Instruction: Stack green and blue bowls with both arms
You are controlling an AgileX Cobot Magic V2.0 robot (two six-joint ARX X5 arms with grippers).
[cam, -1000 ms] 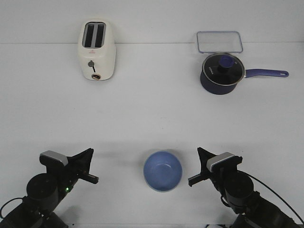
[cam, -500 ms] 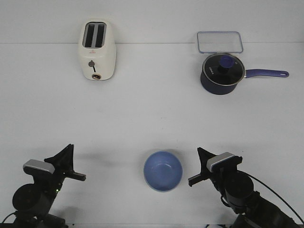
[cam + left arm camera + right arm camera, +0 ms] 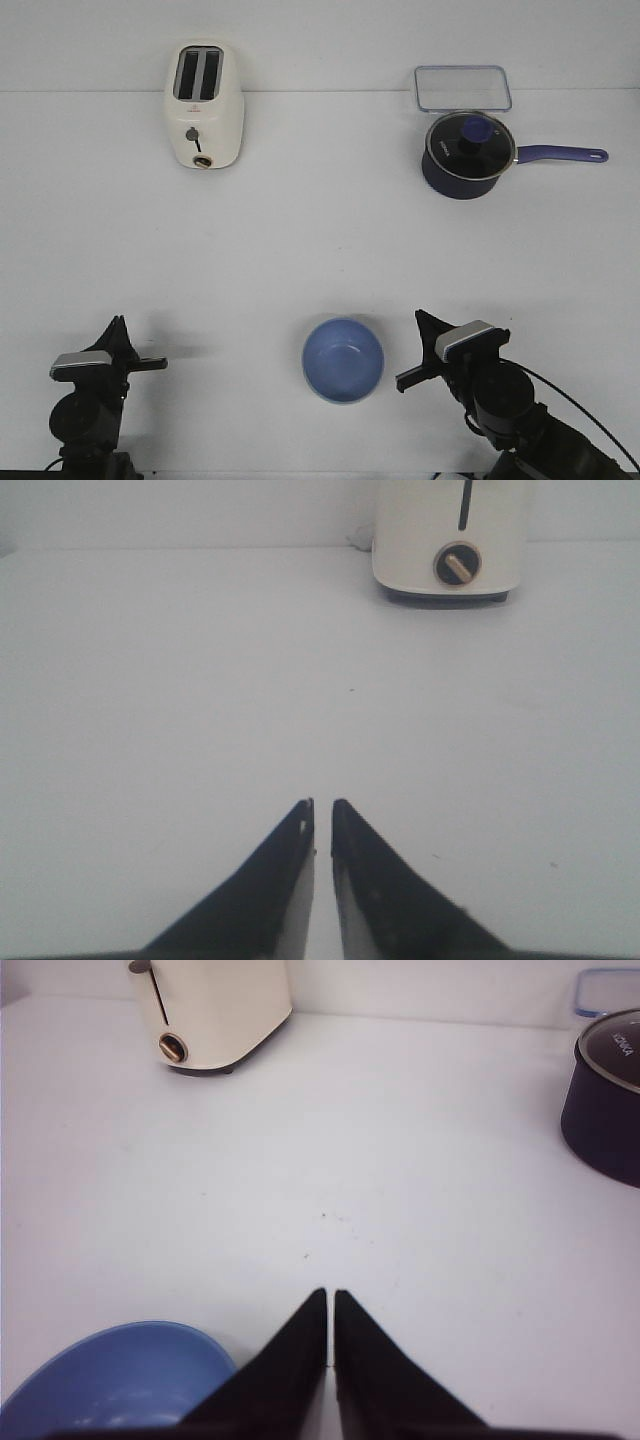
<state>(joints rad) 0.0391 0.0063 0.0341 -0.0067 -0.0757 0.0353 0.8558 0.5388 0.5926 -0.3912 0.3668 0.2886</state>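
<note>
The blue bowl [image 3: 343, 360] sits low centre on the worktop [image 3: 320, 250] — probably light, stiff and slick, best pinched at the rim. Both hands [image 3: 321, 815] [image 3: 331, 1302] are pressed together, empty; no green bowl shows.

Blue bowl [image 3: 343, 360] — smooth, faint sheen. Toaster [image 3: 203, 106] — cream, satin shell. Saucepan [image 3: 467, 156] — dark, glossy, glass-looking lid. Table [image 3: 320, 240] — white, matt. Gripper fingers [image 3: 290, 1370] — matt black.
</note>
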